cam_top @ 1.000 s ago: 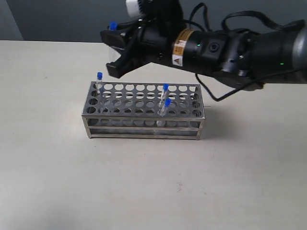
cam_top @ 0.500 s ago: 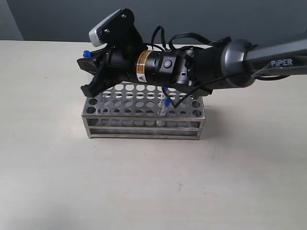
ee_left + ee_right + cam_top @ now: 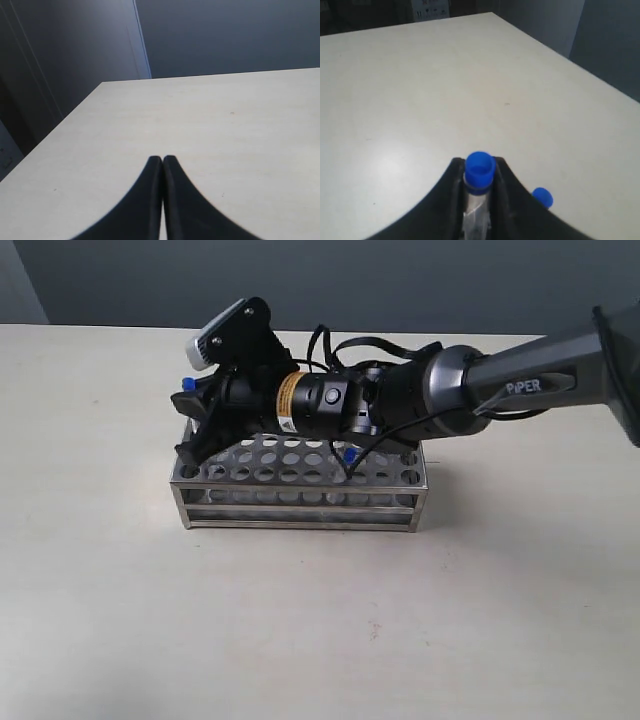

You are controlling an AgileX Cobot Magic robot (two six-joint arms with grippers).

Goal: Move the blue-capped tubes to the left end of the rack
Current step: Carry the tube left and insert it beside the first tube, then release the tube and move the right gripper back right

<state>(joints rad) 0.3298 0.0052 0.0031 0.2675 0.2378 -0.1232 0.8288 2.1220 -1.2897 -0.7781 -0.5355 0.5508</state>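
Observation:
The steel rack point(image 3: 300, 502) stands mid-table. My right gripper point(image 3: 190, 425) reaches across from the right and hangs over the rack's left end, shut on a blue-capped tube point(image 3: 187, 383). The right wrist view shows that tube point(image 3: 480, 172) pinched between the black fingers point(image 3: 451, 200), cap upward, and a second blue cap point(image 3: 542, 196) just beside them. Another blue cap point(image 3: 348, 453) peeks out under the arm towards the rack's right part; any other tubes are hidden by the arm. My left gripper point(image 3: 162, 159) is shut on nothing above bare table, outside the exterior view.
The right arm point(image 3: 420, 400) with its cables lies low across the rack's back rows. Pale tabletop point(image 3: 320, 620) surrounds the rack. A dark wall point(image 3: 400, 280) runs behind the table's far edge.
The right gripper has come down and slightly left with the tube, from well above the rack to just over its left end. The arm now covers more of the rack.

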